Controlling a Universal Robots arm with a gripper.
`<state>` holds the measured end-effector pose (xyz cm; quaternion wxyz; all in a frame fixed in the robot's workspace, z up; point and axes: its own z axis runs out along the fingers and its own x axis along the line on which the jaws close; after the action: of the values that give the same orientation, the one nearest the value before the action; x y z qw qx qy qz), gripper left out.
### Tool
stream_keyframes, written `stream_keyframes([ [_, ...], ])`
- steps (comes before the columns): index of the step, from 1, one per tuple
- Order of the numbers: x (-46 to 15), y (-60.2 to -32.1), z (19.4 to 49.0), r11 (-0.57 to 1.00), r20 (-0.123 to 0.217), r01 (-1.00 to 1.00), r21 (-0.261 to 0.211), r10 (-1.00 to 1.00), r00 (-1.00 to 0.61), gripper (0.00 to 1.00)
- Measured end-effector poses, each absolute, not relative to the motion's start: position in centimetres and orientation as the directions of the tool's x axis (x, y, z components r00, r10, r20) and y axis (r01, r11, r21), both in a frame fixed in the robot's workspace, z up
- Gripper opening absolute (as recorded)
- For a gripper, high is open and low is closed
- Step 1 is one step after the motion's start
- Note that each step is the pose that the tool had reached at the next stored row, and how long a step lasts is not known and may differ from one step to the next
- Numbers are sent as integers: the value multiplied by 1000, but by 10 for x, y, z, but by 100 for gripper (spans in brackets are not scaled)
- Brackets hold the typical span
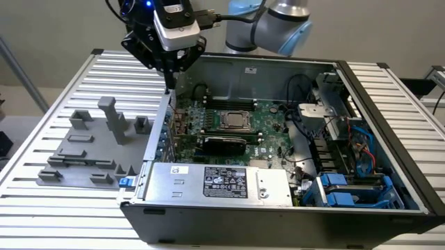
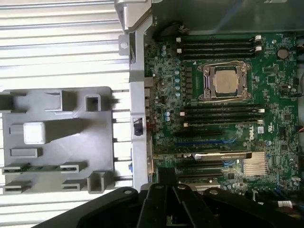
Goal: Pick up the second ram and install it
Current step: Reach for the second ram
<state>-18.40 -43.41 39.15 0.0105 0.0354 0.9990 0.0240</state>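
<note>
Down on the grey tray [image 2: 61,142] beside the computer case [image 1: 208,219], flat in its slot: second ram [image 2: 45,167], not yet lifted. Pick-up step, seemingly; calls for lining up squarely above the stick. High over the case wall, gripper [image 1: 169,70], pinched narrow, empty. Upright tray blocks [image 1: 114,117] nearby, likely snags.

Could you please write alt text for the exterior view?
The arm's end effector hangs over the open computer case, at its wall beside the grey holder tray on the exterior view's left. The motherboard lies exposed inside.
</note>
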Motion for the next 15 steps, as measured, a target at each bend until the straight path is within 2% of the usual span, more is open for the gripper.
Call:
stream_keyframes([
  [15, -252, -437, 385, 996, -19, 70, 49, 71, -997, 11],
])
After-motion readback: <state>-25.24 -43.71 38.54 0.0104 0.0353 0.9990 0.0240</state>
